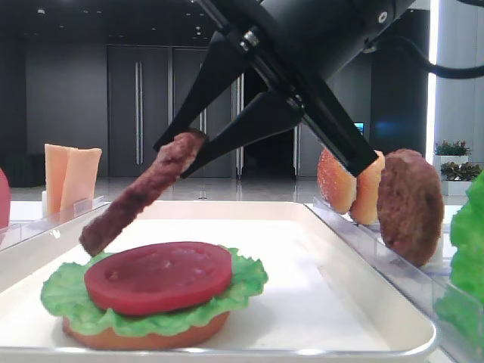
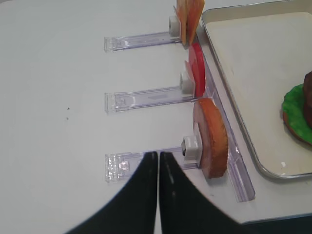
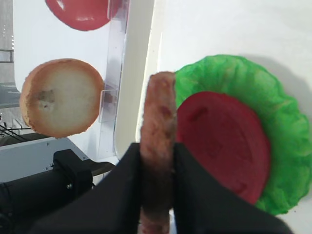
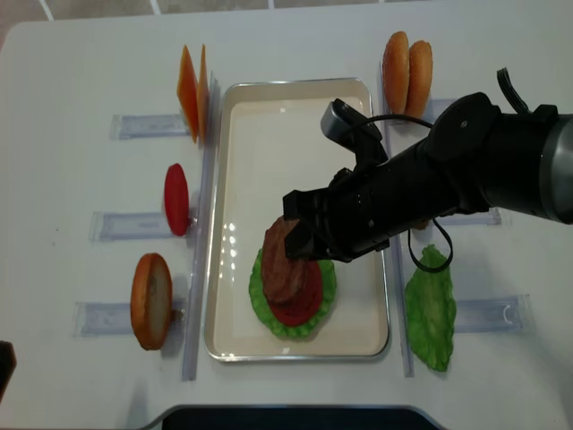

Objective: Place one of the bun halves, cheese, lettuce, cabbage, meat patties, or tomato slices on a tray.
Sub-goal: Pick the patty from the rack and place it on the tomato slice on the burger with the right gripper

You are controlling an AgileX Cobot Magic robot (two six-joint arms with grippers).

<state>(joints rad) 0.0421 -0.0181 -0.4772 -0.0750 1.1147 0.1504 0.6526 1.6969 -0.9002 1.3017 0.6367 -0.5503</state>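
Observation:
My right gripper [image 1: 172, 157] [image 3: 157, 148] [image 4: 300, 237] is shut on a dark-brown meat patty [image 1: 140, 193] [image 3: 158, 117] [image 4: 282, 255], gripped by its edge. The patty hangs tilted, its lower end just above the left side of a stack. That stack is a tomato slice [image 1: 159, 276] [image 3: 224, 141] on lettuce [image 1: 242, 280] [image 3: 273, 112] on a bun half [image 1: 151, 336], resting at the near end of the white tray [image 1: 325, 302] [image 4: 286, 143]. My left gripper [image 2: 159, 155] is shut and empty over the table, left of the tray.
Clear holders flank the tray. On the left stand a bun half [image 4: 150, 300] [image 2: 212, 139], a tomato slice [image 4: 176, 199] and cheese [image 4: 192, 90]. On the right are two bun halves [image 4: 407, 63], another meat patty [image 1: 411, 204] and a lettuce leaf [image 4: 431, 309].

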